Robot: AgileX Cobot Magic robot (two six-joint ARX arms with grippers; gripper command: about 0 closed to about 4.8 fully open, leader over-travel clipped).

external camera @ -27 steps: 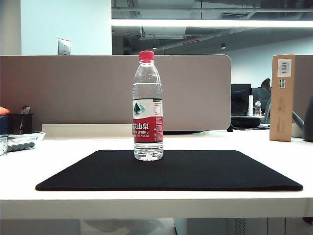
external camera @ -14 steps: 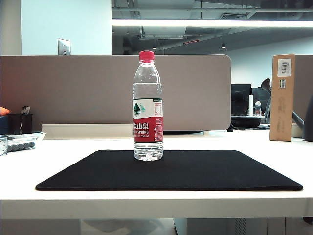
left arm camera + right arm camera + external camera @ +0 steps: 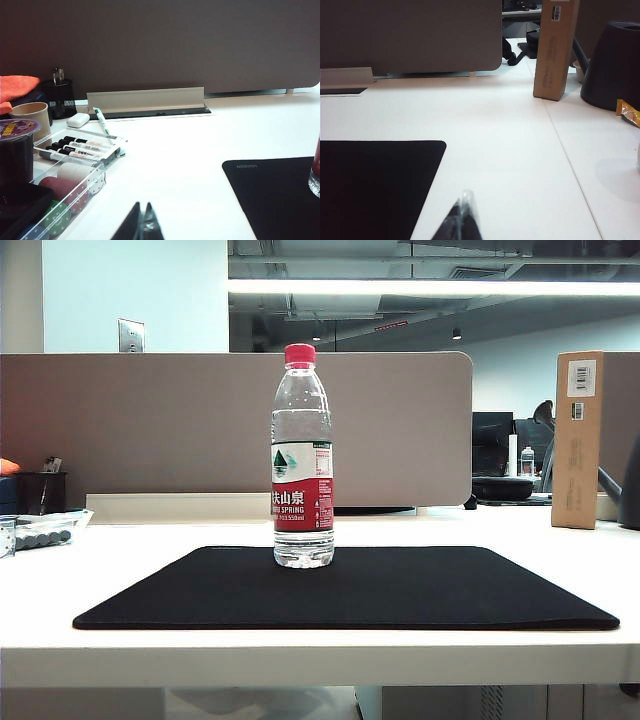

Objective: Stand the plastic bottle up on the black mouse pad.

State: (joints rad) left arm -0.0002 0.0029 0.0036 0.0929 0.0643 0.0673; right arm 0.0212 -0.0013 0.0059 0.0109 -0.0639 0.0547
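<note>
Nothing moved: plastic bottle (image 3: 302, 455) upright mid black mouse pad (image 3: 400, 590); left end effector (image 3: 142, 225), right end effector (image 3: 464, 212) closed (empty), off-pad.

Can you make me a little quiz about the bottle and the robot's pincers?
1. True or false: the plastic bottle lies on its side.
2. What is it standing on? A) black mouse pad B) bare table C) cardboard box
3. Fill in: the left pincer and right pincer are both ____, away from the bottle.

Key: 1 false; 2 A; 3 shut.
</note>
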